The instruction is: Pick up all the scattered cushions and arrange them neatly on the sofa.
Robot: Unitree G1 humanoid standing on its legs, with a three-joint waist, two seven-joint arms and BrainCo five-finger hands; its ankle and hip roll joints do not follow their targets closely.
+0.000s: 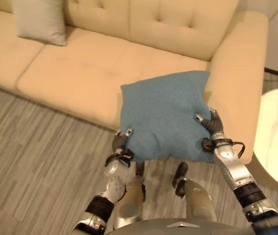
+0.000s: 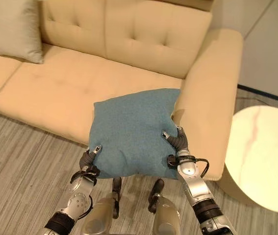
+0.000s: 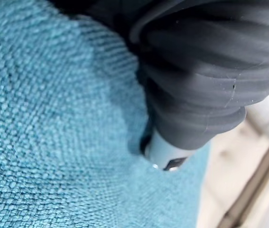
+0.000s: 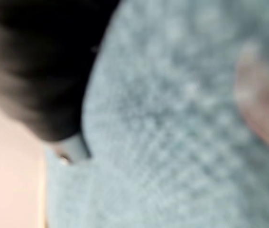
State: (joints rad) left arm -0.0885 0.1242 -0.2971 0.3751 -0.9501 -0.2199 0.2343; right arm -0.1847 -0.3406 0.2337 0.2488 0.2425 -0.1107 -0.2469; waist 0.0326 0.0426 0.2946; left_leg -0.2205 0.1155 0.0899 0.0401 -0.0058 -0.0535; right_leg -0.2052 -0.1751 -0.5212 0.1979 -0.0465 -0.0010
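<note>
The left hand (image 1: 121,143) pinches the blue cushion's (image 1: 165,112) lower left edge, and the right hand (image 1: 210,128) is curled into its right side. It's held up over the sofa's (image 1: 80,73) front edge near the armrest. Looks light and squishy, dents where gripped, so opposite edges seem the best hold.

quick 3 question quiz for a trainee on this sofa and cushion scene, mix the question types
1. True or false: the blue cushion lies on the floor.
2. Multiple choice: how is the blue cushion held? A) by the left hand alone B) between the left hand and the right hand, one on each side C) by neither hand
3. Fill in: the beige cushion leans against the ____ of the sofa.

Key:
1. False; it is held up in front of the sofa's seat, near the armrest.
2. B
3. Backrest, at the robot's far left.
</note>
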